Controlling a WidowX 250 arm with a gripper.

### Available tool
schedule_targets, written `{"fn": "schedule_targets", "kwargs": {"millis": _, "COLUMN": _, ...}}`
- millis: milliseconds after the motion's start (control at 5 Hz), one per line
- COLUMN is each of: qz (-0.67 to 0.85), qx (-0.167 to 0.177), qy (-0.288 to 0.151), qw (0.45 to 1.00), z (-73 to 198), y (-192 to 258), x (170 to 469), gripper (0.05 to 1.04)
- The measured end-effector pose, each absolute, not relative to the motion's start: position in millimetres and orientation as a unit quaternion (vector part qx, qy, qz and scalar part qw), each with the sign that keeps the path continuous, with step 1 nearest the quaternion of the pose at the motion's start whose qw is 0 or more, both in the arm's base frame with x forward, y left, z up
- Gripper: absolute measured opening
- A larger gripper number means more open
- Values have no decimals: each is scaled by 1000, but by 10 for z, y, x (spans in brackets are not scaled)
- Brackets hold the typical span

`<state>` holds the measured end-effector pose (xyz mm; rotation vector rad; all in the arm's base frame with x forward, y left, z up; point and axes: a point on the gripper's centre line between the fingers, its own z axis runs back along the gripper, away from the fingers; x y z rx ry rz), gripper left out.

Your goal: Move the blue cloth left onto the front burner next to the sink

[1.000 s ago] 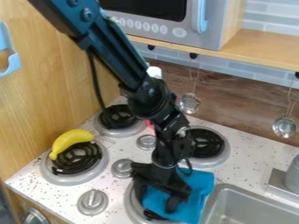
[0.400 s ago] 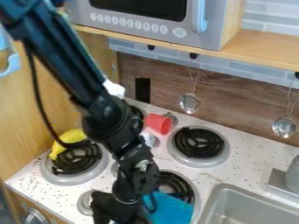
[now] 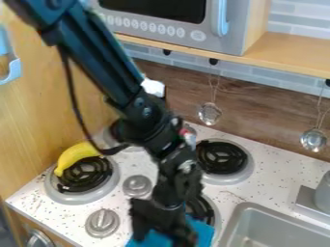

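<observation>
the speckled white stovetop carries burners and control knobs, with a metal sink set in at the right of the view. the blue cloth lies at the bottom edge of the view, over the near part of the front burner and beside the sink. the black gripper is lowered at the cloth, overlapping it in view. jaw spread: cannot be determined, as the lower end runs to the view's edge; whether the claw has hold of the cloth is likewise unconfirmed. the yellow banana rests on the rim and coil of the left burner, well apart from the claw. step in hand, as judged: handling of the cloth at burner level. next move, as judged: verify the grip before any lift; if secure, raise the cloth clear of the coil; if not, realign over a fold and close. caution: loose fabric may snag on the coil.
</observation>
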<state>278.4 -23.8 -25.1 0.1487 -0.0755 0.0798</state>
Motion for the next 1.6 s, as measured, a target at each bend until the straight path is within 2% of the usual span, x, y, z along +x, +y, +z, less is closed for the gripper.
{"fn": "schedule_targets", "kwargs": {"millis": 400, "qz": 74, "qx": 76, "qy": -30, "qw": 994, "z": -322, "y": -199, "x": 3277, "gripper": 971}}
{"fn": "schedule_targets", "kwargs": {"millis": 800, "qz": 105, "qx": 79, "qy": -44, "qw": 990, "z": -293, "y": -79, "x": 3684, "gripper": 971}}
{"fn": "schedule_targets", "kwargs": {"millis": 1000, "qz": 148, "qx": 68, "qy": -53, "qw": 985, "z": -219, "y": 75, "x": 3876, "gripper": 971}}
{"fn": "schedule_targets", "kwargs": {"millis": 1400, "qz": 171, "qx": 50, "qy": -96, "qw": 979, "z": 77, "y": 73, "x": 4261, "gripper": 971}}
{"fn": "schedule_targets", "kwargs": {"millis": 1600, "qz": 183, "qx": 50, "qy": -99, "qw": 977, "z": 85, "y": 143, "x": 4332, "gripper": 971}}
